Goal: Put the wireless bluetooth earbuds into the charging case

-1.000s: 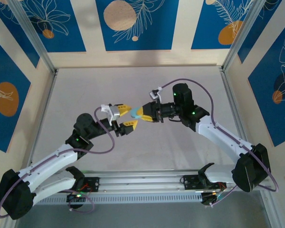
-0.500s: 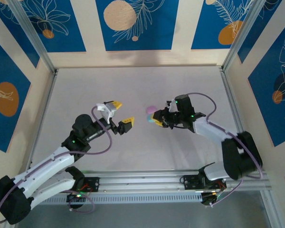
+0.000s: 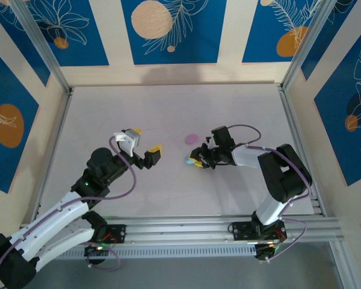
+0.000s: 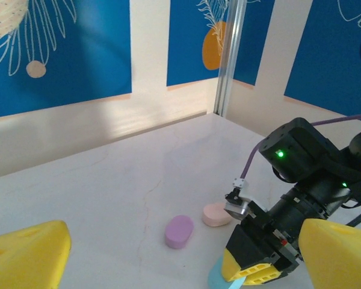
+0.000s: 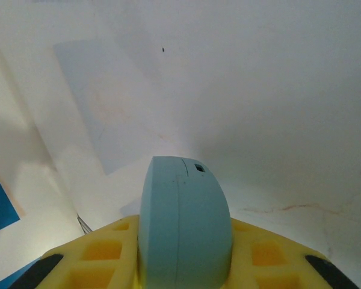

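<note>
Two grippers are facing each other over the white table (image 3: pixel 108 108). The left gripper (image 3: pixel 147 141) is hanging empty with its yellow fingers spread. The right gripper (image 3: pixel 194 161) is pinching a light blue charging case (image 5: pixel 183 235) on its flat sides, long axis pointing out of the fingers toward the left arm. A purple case (image 4: pixel 179 232) and a peach case (image 4: pixel 215 214) are lying close together beyond it, nearer the right arm
</note>
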Tool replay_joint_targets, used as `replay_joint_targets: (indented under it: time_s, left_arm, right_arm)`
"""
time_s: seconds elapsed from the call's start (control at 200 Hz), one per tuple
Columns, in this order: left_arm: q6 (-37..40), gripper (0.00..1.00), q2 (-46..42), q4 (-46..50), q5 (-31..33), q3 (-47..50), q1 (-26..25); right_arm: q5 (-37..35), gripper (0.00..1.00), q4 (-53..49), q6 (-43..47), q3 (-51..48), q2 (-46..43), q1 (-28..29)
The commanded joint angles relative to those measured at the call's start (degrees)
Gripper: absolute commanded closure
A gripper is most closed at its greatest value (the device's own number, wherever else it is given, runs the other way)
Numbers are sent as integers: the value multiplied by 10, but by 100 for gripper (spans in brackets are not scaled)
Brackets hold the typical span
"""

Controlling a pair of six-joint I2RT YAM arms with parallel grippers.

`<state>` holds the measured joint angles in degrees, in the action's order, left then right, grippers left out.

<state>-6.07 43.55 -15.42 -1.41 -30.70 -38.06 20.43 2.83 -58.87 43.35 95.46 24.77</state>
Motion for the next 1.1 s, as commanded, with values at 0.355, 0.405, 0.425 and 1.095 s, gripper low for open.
replay_joint_targets:
  time_s: [0.355,0.405,0.425,1.095]
  left_arm:
    - [-23,2,16,6,70,-13,-3]
    - [-17,1,17,19,93,-17,-1]
    - [-16,0,18,24,105,-18,-1]
    - [37,0,243,-86,293,59,283]
  right_arm:
    - [-150,44,-226,80,3,-130,-15]
    - [-191,44,-267,98,17,-161,-20]
    - [-211,43,-283,107,24,-174,-21]
    - [-268,30,231,528,-132,-150,-215]
